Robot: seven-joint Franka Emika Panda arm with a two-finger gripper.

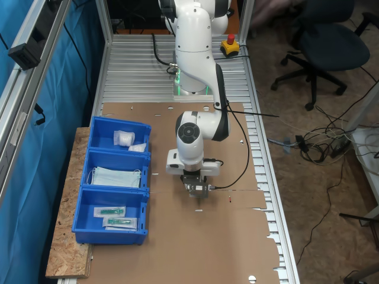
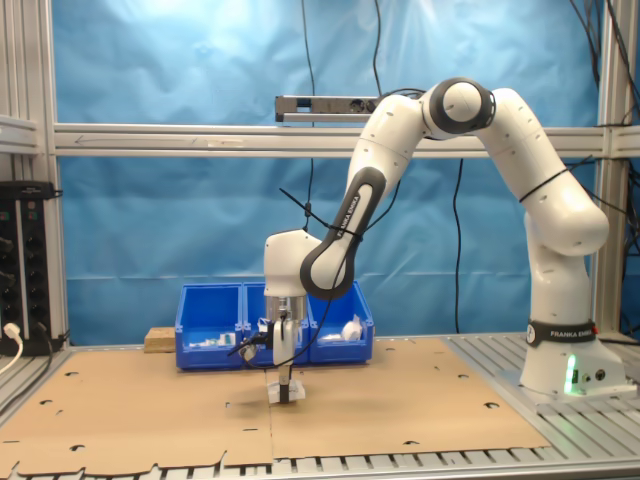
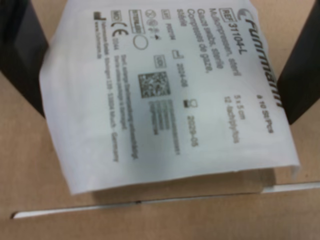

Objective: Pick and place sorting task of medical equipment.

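Observation:
The medical equipment, a flat white square packet with grey print, sits bowed between my two black fingers, just above the brown cardboard. My gripper stands open at its two opposite edges. In the first exterior view the gripper points straight down over the middle of the cardboard sheet, beside the blue bins. In the second exterior view the gripper is low at the cardboard with the white packet at its tips.
The blue bin row has three compartments: white packets, light-blue face masks and green-tipped syringes. It rests on a chipboard slab. A red stop button stands by the arm's base, and an office chair beyond the table.

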